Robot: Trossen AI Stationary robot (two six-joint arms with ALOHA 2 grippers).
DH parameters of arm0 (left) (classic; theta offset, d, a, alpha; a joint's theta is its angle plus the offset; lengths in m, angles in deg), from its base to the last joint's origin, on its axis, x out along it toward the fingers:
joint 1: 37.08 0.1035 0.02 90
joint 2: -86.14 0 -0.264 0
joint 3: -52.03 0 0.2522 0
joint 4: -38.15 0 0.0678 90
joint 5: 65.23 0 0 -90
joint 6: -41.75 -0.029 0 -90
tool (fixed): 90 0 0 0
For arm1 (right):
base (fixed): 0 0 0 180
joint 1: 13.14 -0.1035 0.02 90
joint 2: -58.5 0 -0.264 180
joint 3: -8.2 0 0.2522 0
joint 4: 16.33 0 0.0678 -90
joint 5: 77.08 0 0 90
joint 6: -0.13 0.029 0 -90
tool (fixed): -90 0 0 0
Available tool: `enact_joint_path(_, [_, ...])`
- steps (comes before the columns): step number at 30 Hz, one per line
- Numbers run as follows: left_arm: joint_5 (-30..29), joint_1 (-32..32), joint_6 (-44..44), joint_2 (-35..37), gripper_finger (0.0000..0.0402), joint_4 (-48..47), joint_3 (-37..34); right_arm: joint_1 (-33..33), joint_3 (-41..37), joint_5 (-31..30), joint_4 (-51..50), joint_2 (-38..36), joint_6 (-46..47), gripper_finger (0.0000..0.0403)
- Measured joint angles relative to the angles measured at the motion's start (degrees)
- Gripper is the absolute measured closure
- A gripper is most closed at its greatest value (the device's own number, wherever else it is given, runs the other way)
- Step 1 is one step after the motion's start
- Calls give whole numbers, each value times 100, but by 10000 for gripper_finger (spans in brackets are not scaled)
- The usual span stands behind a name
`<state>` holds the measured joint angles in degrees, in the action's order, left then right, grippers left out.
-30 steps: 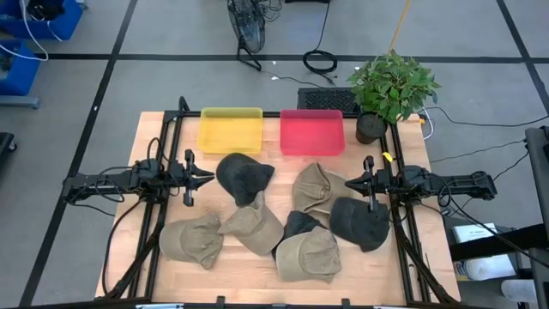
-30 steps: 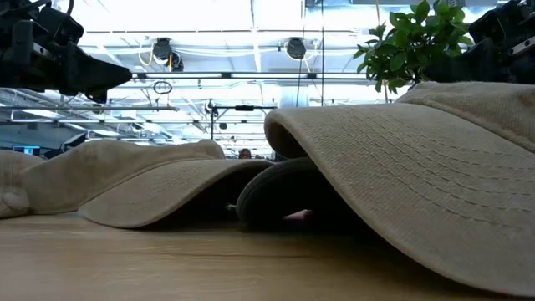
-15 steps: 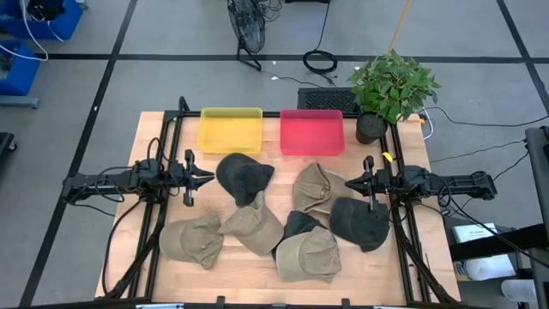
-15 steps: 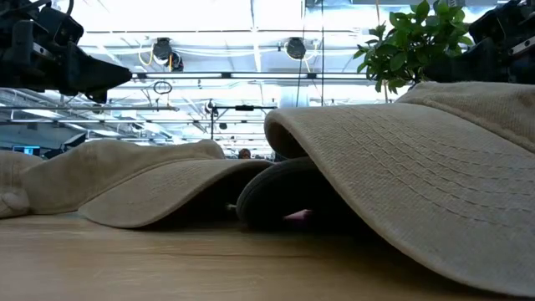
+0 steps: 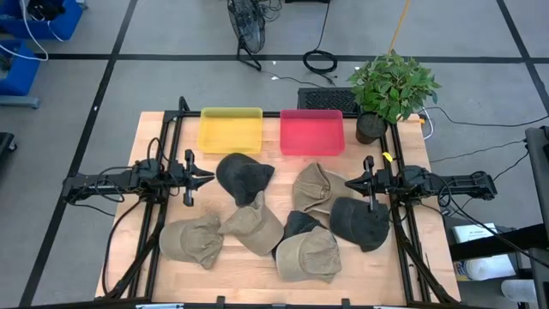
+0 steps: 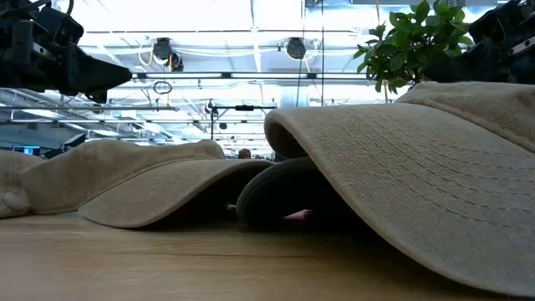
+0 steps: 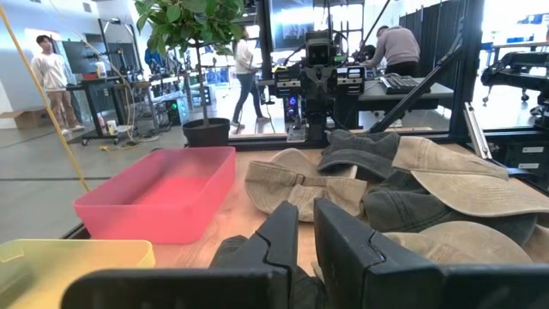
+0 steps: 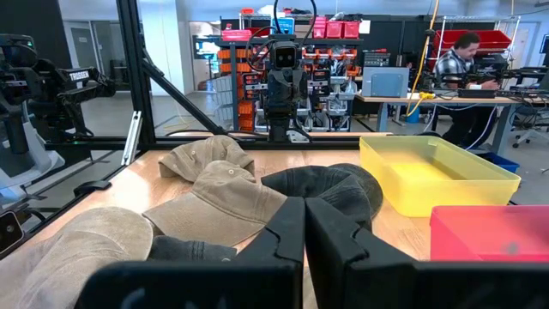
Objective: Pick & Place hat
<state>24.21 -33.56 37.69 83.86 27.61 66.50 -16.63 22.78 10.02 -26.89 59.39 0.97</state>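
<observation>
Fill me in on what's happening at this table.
Nothing is being handled yet. The left gripper and right gripper hover at opposite sides of the table, the left slightly open, the right shut, both empty. Between them lie tan and dark hats in a loose pile. The yellow bin and red bin at the far edge hold no hats.

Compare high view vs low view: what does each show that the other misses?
Only the high view shows the yellow bin, the pink bin, both dark hats and the whole spread of hats on the table, with the left tool and right tool parked at opposite sides, the left slightly open and the right shut. Only the low view shows the ceiling lights and the gap under the nearest tan hat, where a dark brim tucks in. Both share tan hats and the plant.
</observation>
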Motion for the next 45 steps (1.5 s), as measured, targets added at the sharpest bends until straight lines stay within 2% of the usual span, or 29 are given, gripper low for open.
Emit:
enact_joint_path(5, [0, -1, 2, 0, 353, 1, 0, 0, -2, 0, 0, -1, 0, 403])
enact_joint_path(8, [0, -2, 1, 0, 353, 1, 0, 0, 0, 27, 253, 32, 310, 403])
enact_joint_path(12, [0, -2, 2, 0, 353, 1, 0, -4, 258, 38, 697, 483, 375, 403])
enact_joint_path(16, [0, 1, 2, -2, 353, -1, 0, -1, 794, -606, 828, 1563, 214, 403])
enact_joint_path(19, [1, -1, 0, -2, 353, 1, 0, -2, 1393, -656, 1109, 2615, -8, 403])
enact_joint_path(25, [4, 0, 1, 0, 353, -2, 0, -2, 2930, -906, 881, 4778, 143, 403])
enact_joint_path(29, [4, 0, 2, -2, 353, -2, 0, -61, 4210, -901, -263, 6031, 225, 403])
enact_joint_path(35, [10, -2, 1, -2, 353, -6, 0, -221, 6206, -905, -2161, 7462, 136, 403])
enact_joint_path(40, [15, 1, 2, -2, 353, -1, 0, -265, 7498, -901, -3209, 8326, 508, 403])
enact_joint_path(45, [16, -1, 1, -2, 353, -2, 0, -362, 8437, -901, -4144, 9062, 275, 390])
